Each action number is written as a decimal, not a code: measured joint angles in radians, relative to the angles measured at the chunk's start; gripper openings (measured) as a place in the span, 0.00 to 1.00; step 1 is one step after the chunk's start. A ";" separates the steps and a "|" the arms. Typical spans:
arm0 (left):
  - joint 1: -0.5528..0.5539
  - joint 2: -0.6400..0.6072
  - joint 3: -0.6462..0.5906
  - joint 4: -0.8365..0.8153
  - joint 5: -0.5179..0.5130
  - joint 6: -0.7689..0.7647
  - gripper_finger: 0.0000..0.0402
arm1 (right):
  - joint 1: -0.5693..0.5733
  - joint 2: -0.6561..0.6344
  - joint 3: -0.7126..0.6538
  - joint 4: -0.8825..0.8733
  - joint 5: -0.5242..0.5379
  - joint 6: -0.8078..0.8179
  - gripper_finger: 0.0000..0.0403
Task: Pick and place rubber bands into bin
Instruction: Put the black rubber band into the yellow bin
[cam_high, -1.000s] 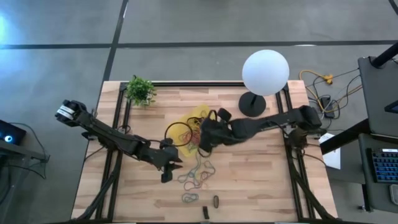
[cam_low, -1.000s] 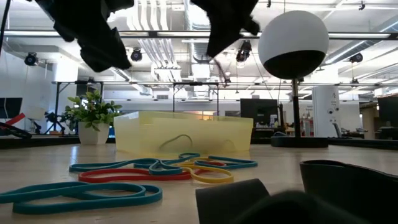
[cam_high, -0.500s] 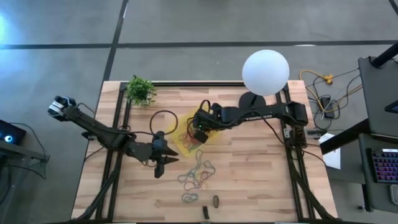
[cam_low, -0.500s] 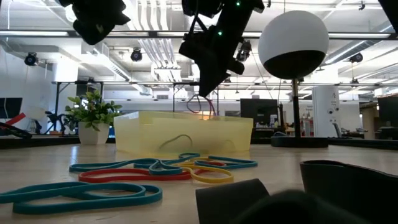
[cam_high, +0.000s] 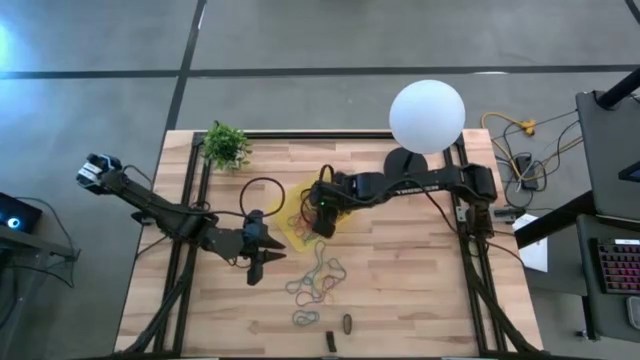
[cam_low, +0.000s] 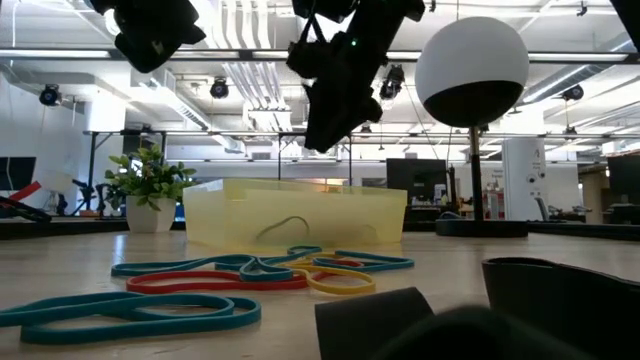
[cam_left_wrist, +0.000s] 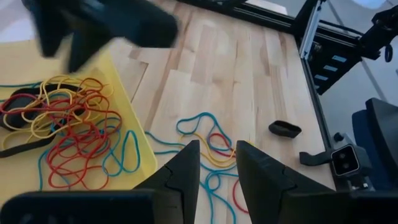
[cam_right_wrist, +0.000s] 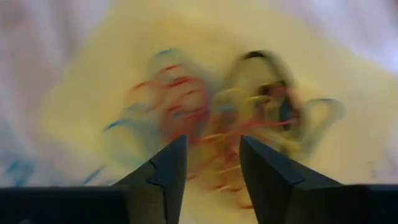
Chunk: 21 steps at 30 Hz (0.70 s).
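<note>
Over the bin (cam_high: 300, 208), hovering with right fingers (cam_right_wrist: 208, 168) parted and empty above banked rubber bands (cam_left_wrist: 59, 121), left fingers (cam_left_wrist: 217, 171) slightly apart, loose bands (cam_high: 318, 280) waiting on the surface (cam_high: 420, 290).

I have the bin (cam_high: 300, 205) near the table (cam_high: 420, 290) centre, a heap of bands (cam_left_wrist: 59, 121) in it. My right gripper (cam_high: 322, 222) hangs over the bin; my left gripper (cam_high: 254, 268) sits just left of it. A cable loop on my left arm hangs near the bin's left side. More loose bands (cam_high: 318, 280) lie in front of the bin. The plant (cam_high: 225, 146) stands back left, the lamp (cam_high: 426, 116) back right.
</note>
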<state>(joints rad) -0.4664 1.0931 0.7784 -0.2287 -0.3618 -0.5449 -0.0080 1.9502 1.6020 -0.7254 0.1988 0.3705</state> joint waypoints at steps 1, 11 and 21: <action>0.000 0.000 0.000 0.000 0.000 0.000 0.22 | 0.009 -0.003 0.000 -0.001 -0.040 -0.016 0.34; 0.000 0.002 0.000 -0.027 0.000 0.001 0.22 | 0.235 -0.027 0.000 -0.034 -0.233 -0.162 0.36; 0.000 0.002 0.000 -0.069 0.001 0.007 0.22 | 0.448 -0.020 -0.011 -0.041 -0.192 -0.137 0.34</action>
<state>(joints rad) -0.4667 1.0954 0.7780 -0.2976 -0.3611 -0.5376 0.4400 1.9305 1.5906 -0.7660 0.0068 0.2337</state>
